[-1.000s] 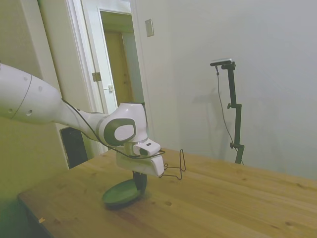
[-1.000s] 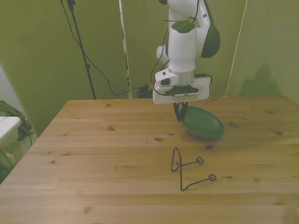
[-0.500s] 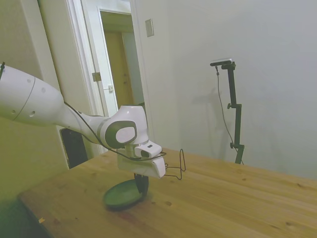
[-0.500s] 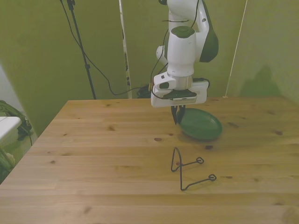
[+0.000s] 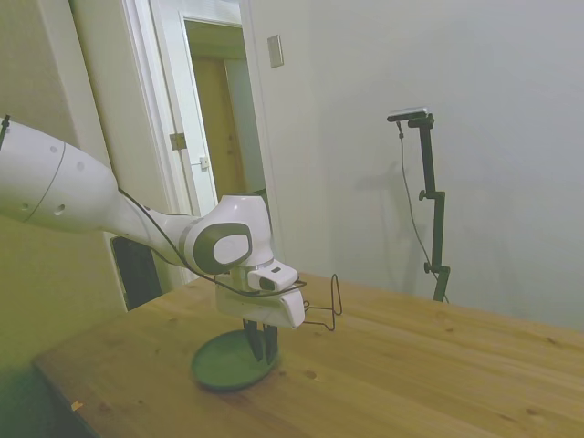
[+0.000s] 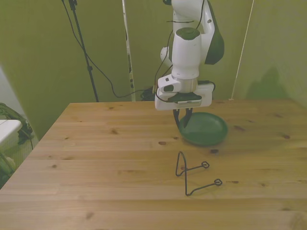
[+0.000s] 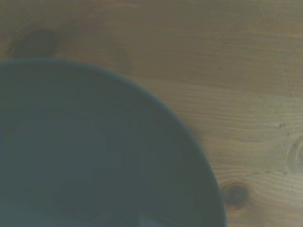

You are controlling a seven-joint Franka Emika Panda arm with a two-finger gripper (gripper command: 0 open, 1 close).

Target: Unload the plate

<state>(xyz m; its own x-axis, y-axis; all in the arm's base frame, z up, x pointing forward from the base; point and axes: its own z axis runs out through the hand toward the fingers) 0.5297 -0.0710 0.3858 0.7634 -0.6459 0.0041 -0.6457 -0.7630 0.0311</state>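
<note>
Gripper (image 6: pixel 183 120) fingers stand apart astride the rim of the round sage-green plate (image 6: pixel 205 129), which lies flat on the wooden table (image 6: pixel 105 158) beneath it. Release looks done; next, a straight lift clear, away from the black wire stand (image 6: pixel 194 175).

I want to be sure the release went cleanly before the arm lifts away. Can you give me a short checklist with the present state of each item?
1. Round sage-green plate lies flat on the wooden table: ok, in both the side and front views.
2. Plate is off the thin black wire stand: ok, the stand is empty and apart from the plate.
3. Gripper is open: ok, the front view shows its fingers spread at the plate's rim.
4. Fingers clear of the rim for a straight lift: cannot tell, one seems to be inside the rim.
5. Plate is well away from the table's edges: ok.
</note>
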